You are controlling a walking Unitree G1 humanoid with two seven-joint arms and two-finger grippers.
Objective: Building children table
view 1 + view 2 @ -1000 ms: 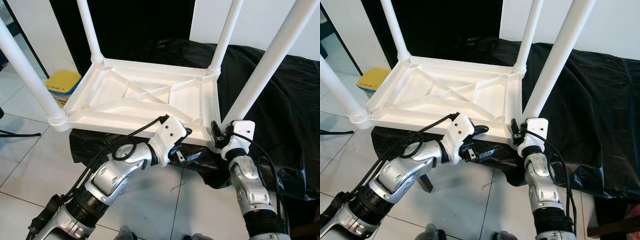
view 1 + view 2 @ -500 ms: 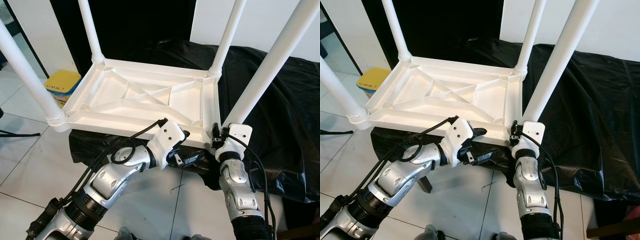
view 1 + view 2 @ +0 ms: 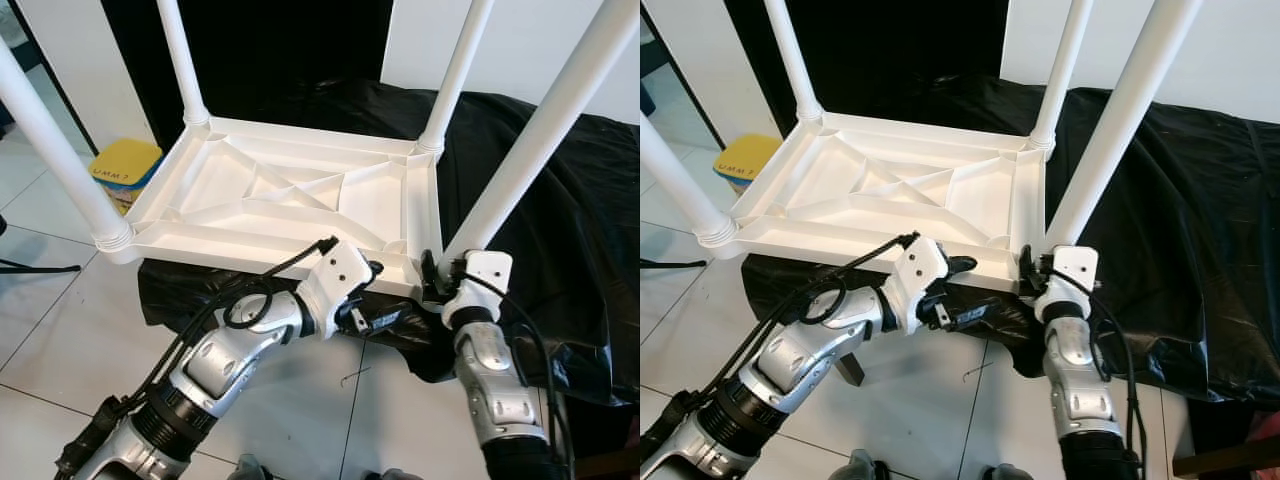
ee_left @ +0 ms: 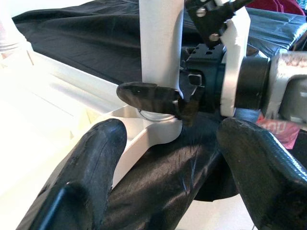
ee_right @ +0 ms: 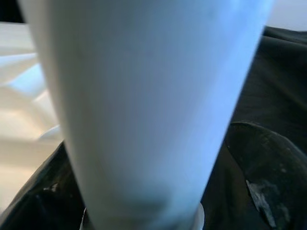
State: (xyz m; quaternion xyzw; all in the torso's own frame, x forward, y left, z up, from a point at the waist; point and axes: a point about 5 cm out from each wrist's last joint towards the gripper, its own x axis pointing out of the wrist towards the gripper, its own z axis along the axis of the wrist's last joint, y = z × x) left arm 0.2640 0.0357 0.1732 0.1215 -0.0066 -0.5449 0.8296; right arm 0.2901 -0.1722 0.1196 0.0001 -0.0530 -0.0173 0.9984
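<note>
Left wrist view: right gripper clamps table leg at its base, likely seating it; left gripper wide open beside, in front of tabletop edge.

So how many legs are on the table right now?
4. Far left corner leg, far right corner leg, near left corner leg, and near right corner leg, whose base the right gripper reaches around.

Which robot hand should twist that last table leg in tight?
Probably the right. The right gripper is closed around the base of the near leg at its corner socket, while the left gripper sits open beside it, in front of the tabletop's edge.
</note>
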